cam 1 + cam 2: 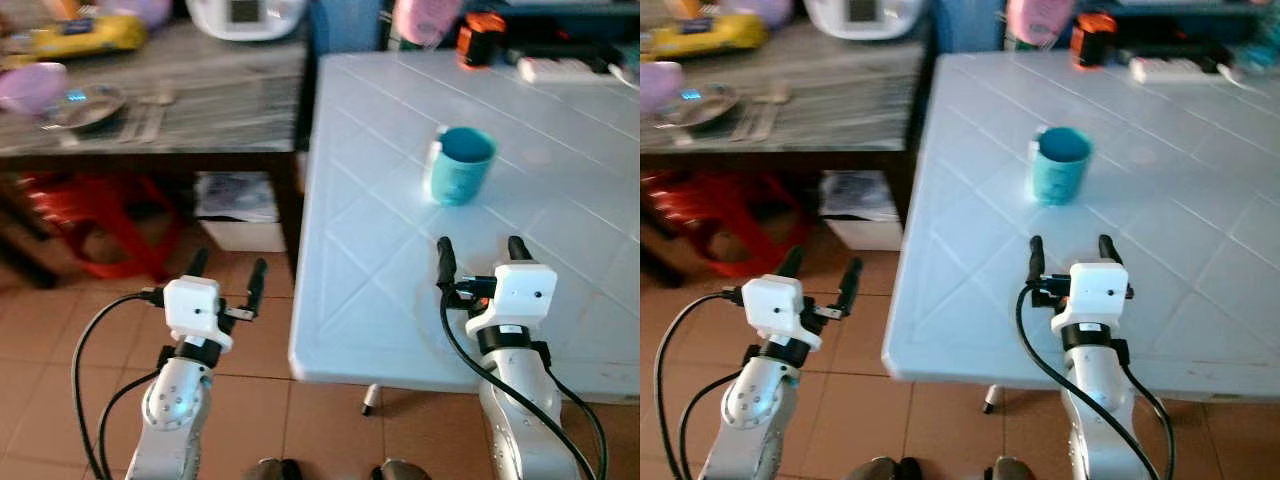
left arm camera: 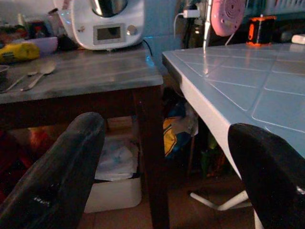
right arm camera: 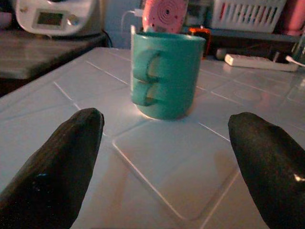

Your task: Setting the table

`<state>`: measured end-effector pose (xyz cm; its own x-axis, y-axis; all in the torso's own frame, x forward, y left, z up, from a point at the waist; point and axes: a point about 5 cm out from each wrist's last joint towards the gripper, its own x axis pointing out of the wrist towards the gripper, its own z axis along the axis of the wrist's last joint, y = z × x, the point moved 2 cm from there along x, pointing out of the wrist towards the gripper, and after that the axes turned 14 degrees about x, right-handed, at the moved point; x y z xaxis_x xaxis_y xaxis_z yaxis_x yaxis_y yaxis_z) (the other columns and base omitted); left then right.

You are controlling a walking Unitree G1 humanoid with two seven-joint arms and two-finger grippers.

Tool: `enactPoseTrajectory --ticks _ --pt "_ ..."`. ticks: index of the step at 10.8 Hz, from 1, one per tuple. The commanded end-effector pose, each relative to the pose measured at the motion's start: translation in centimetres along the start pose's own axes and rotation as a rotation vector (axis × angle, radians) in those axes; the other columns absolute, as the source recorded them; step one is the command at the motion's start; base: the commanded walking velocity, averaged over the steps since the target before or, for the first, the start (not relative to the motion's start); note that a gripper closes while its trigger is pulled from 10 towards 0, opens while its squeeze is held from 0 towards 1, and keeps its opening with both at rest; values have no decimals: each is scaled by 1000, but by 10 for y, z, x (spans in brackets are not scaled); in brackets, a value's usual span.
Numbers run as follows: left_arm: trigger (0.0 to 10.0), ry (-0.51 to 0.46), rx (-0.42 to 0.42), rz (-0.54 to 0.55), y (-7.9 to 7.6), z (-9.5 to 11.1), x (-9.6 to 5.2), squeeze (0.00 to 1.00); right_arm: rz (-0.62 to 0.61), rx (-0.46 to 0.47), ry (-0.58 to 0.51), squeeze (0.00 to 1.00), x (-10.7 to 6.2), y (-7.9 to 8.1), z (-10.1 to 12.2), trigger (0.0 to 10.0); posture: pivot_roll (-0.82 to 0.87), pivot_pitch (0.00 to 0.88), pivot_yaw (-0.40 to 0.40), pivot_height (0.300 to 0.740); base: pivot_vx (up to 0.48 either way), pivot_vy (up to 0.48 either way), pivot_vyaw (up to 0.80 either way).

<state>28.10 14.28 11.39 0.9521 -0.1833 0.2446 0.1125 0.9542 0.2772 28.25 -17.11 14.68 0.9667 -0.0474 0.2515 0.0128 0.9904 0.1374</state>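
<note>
The mug point(image 1: 460, 166) is teal, standing on a pale blue-white table point(image 1: 380, 230) marked with a diagonal grid of squares. The side counter point(image 1: 200, 100) is streaked grey (wood-grain look), the stool point(image 1: 95, 225) beneath it red, the floor point(image 1: 60, 340) terracotta tile.

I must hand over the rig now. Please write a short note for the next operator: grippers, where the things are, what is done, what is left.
Right gripper: open, holding nothing, over the white table, facing the teal mug with a gap between.
Left gripper: open, holding nothing, over the floor beside the table's edge.
Mug: upright on the white table, handle toward the robot.
A fork and a spoon lie on the grey side table.
Done: mug on the table.
Left: probably bring the fork, spoon and other pieces over.
</note>
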Motion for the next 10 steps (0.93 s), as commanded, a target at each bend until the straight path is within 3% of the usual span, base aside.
enactPoseTrajectory --ticks 1,5,7,10 --pt "10000 6 1 -13 0 -1 -1 0 -18 11 7 0 -1 -1 -1 10000 -108 181 90 740 0 0 0" --pt "10000 -11 -11 -46 -4 2 2 0 -119 6 8 0 1 -14 -1 10000 -108 186 98 740 0 0 0" --pt "10000 -22 -19 -63 -7 5 5 0 -117 12 9 0 9 -11 -2 10000 -106 194 106 740 0 0 0" --pt "10000 -7 -20 -89 -10 2 1 0 -120 33 -5 0 42 -1 0 10000 -94 216 116 740 0 0 0"
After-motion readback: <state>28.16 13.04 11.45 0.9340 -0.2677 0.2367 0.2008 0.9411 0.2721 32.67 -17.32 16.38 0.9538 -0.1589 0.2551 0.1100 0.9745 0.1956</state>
